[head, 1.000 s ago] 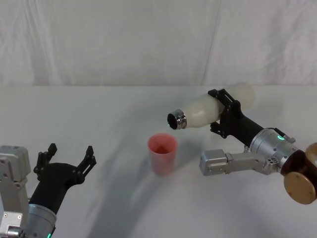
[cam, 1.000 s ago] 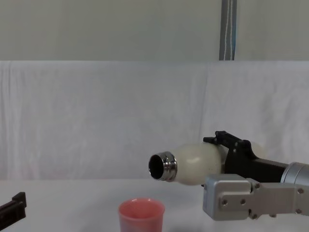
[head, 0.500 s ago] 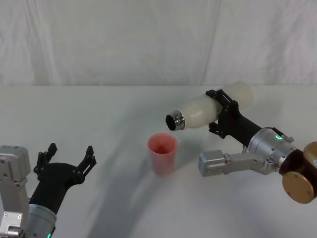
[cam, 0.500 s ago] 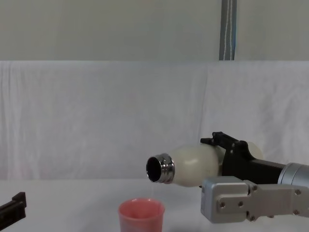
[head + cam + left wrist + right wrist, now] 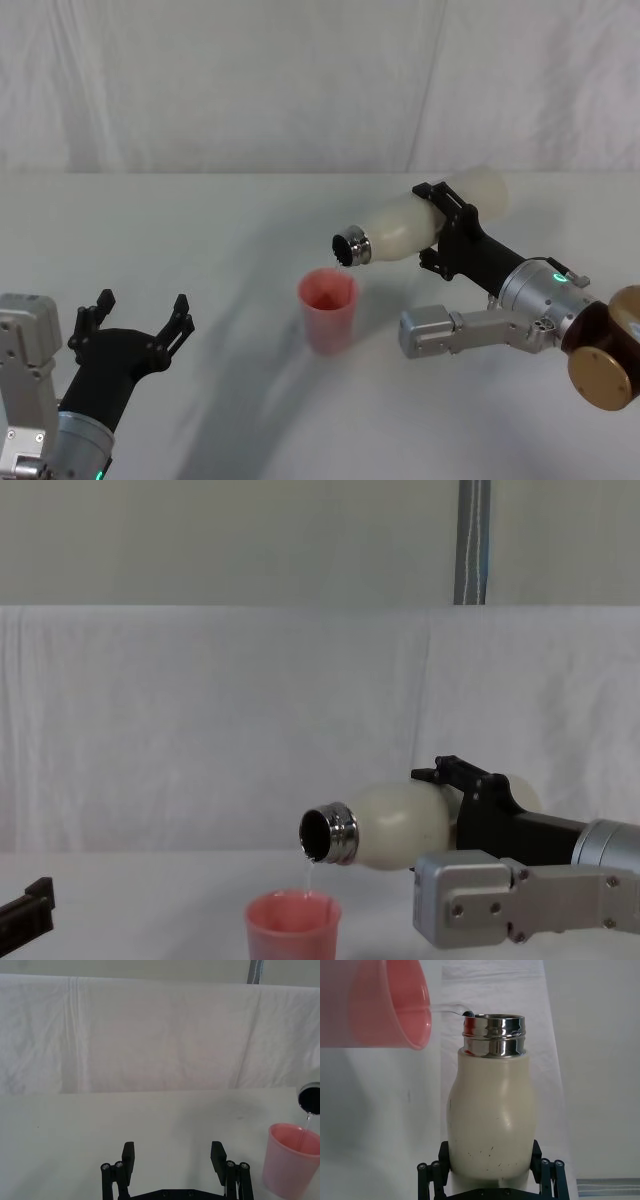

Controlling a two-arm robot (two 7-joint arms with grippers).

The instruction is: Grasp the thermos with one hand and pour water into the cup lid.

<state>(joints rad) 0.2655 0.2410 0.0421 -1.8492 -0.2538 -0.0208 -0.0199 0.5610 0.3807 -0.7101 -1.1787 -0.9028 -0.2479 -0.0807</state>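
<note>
My right gripper [image 5: 436, 224] is shut on the cream-white thermos [image 5: 405, 228], gripping its body and holding it nearly level in the air. The steel neck [image 5: 328, 834] tilts down over the pink cup lid [image 5: 328, 310]. A thin stream of water [image 5: 308, 876] falls from the mouth into the cup lid [image 5: 293, 926], which stands upright on the table. In the right wrist view the thermos [image 5: 492, 1120] sits between the black fingers [image 5: 443, 1156], with the cup lid [image 5: 385, 1002] beyond its neck. My left gripper [image 5: 140, 312] rests open and idle at the near left, holding nothing.
A white cloth hangs as a backdrop [image 5: 300, 80] behind the table. A grey vertical pole [image 5: 472, 540] stands behind the backdrop. In the left wrist view the cup lid [image 5: 292, 1160] is far to one side of the open left gripper [image 5: 172, 1152].
The right gripper has tipped the thermos neck lower and shifted it slightly left over the cup lid. Water now runs from the mouth. The left arm has not moved.
</note>
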